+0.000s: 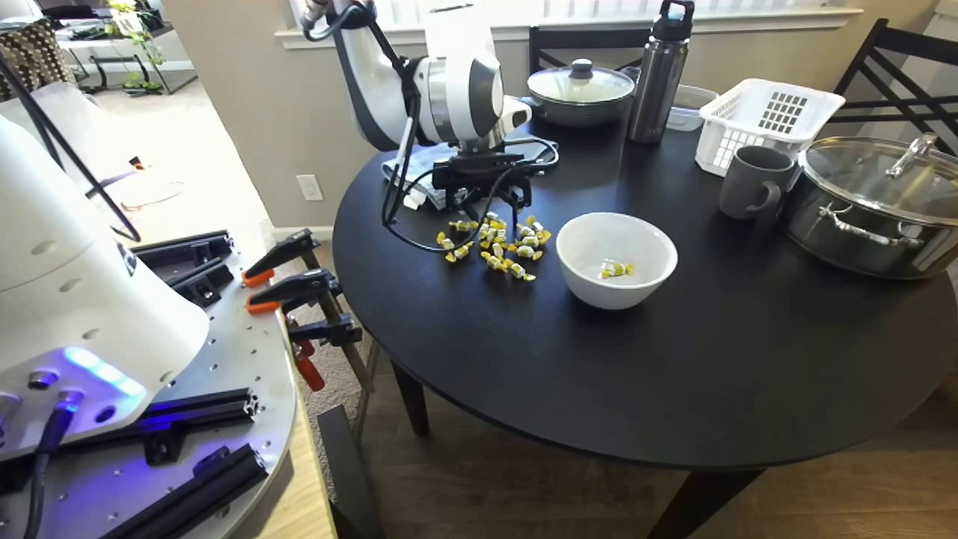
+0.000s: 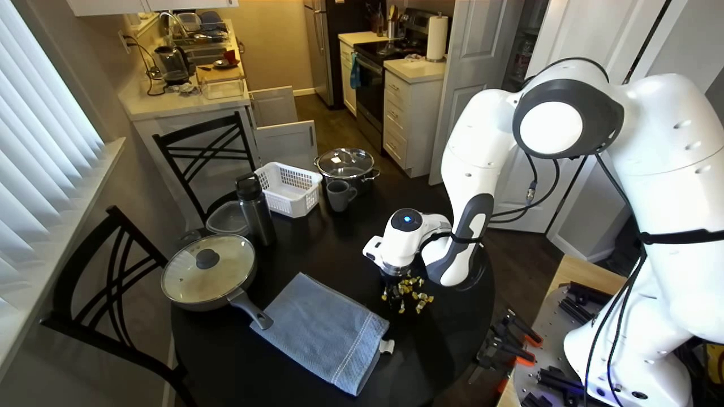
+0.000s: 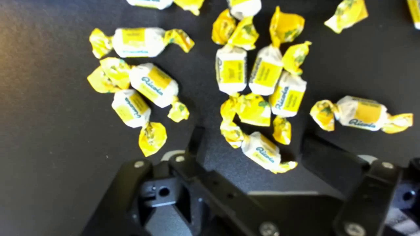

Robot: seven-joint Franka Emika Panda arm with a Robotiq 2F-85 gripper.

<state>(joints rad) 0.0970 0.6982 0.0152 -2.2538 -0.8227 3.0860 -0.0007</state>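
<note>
While the pincer [image 3: 252, 144] stands wide over the dark surface [image 1: 748, 382], one wrapped candy [image 3: 261, 151] lies loose between its fingers [image 3: 328, 160]; other yellow-and-white candies [image 3: 231, 70] cluster near it, and in an exterior view a white bowl [image 1: 614, 293] just beside them holds a single candy [image 1: 617, 269].

Gray mug [image 1: 748, 187], white basket [image 1: 730, 146], bottle [image 1: 657, 93] — capped

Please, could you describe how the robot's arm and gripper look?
The arm is white and rounded, with dark grey joint trim, a blue wrist light and black cables. The gripper is black and angular, with linked fingers and round silvery pins.
</note>
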